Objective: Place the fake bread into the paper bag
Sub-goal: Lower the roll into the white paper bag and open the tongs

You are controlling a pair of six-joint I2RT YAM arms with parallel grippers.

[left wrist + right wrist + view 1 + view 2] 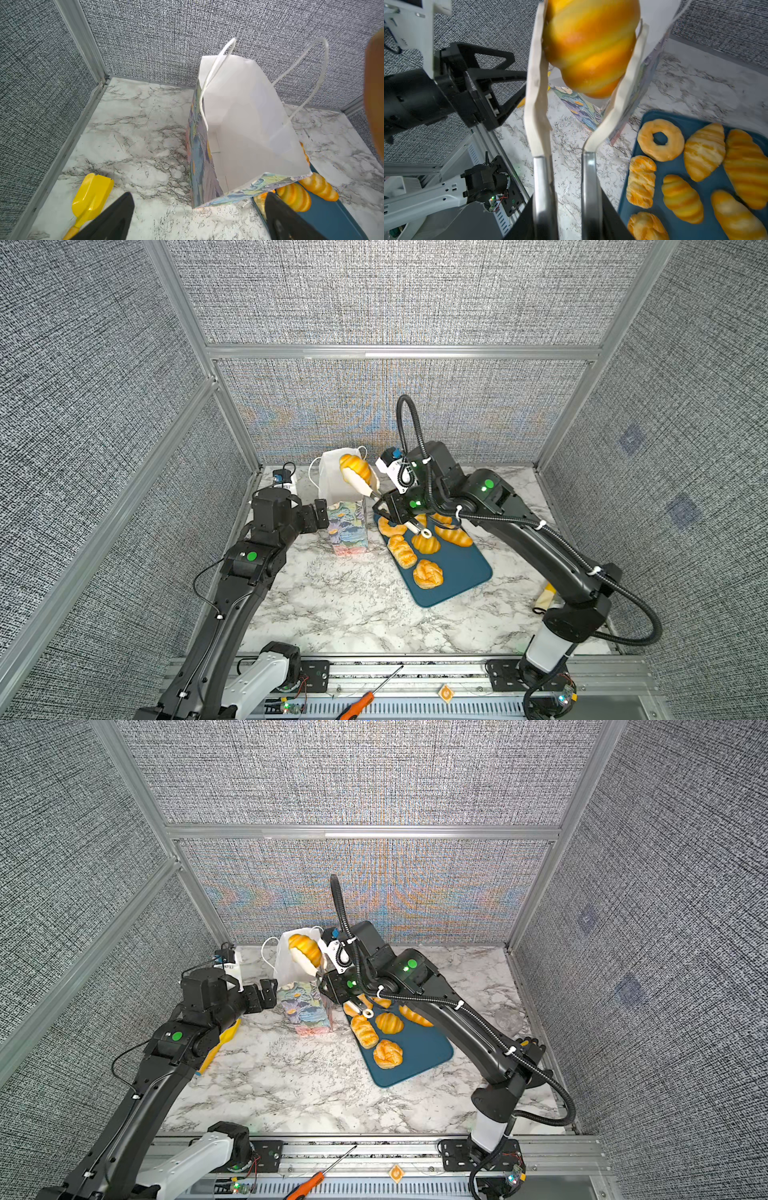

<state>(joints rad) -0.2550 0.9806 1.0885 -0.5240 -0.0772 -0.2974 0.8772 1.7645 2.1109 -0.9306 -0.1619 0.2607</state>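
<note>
- Nearest, on the metal rail at the table's front edge, lies an orange-handled screwdriver.
- Farther back and right of centre, a blue tray holds seven pieces of toy bread, with a knotted bun at its near end and a ring doughnut toward its far end.
- On the left, a yellow scoop lies on the marble table.
- The left gripper sits just left of the paper bag, its jaws spread wide with nothing between them.
- The right gripper, just right of the bag, is partly closed around a pair of tongs.
- The tongs' cream tips pinch one croissant.
- Seen from the left wrist, the bag stands upright with its mouth open, and its white inside looks empty.
- The croissant hangs to the far left of the right gripper, out at the tongs' tips, with its long axis running roughly along the tongs.
- It appears to be over the bag's mouth, toward the right rim, so the right arm is the one placed to drop it in.
</note>
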